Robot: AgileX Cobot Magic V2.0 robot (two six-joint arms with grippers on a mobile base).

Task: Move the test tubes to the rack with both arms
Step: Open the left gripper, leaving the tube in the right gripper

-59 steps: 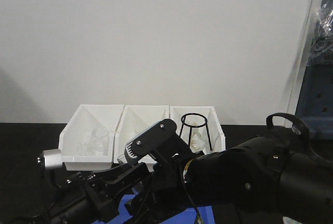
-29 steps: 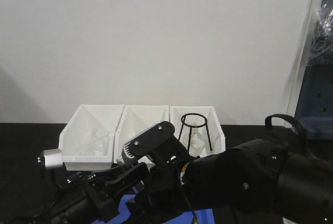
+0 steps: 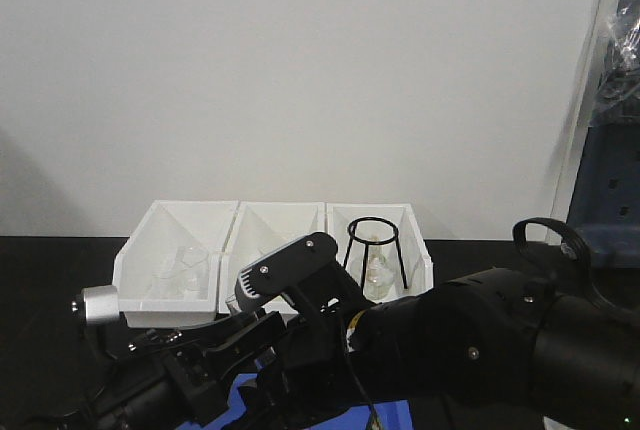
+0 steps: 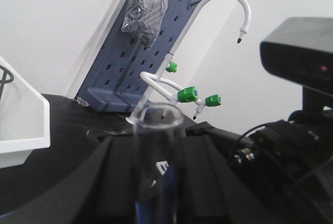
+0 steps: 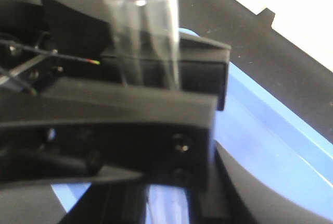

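One clear test tube point(image 4: 156, 130) stands upright between the black fingers point(image 4: 112, 172) of my left gripper point(image 4: 156, 143), which is opening. In the right wrist view the same test tube point(image 5: 146, 36) rises above the left gripper's black fingers point(image 5: 156, 114). Its lower part sits in the narrow gap of my right gripper point(image 5: 165, 206), which looks shut on it. In the front view the left arm point(image 3: 150, 390) and the right arm point(image 3: 480, 350) cross low at the front, hiding part of the tube. The rack is out of view.
Three white slanted bins point(image 3: 180, 215) stand at the back; the right one holds a black wire tripod point(image 3: 375, 245), the left one clear glassware point(image 3: 185, 265). A blue tray point(image 5: 270, 146) lies under the grippers. A blue pegboard point(image 4: 135, 62) and a white tap point(image 4: 229, 5) stand to the right.
The right arm's wrist has shifted slightly left and back over the left arm. The left arm has barely moved.
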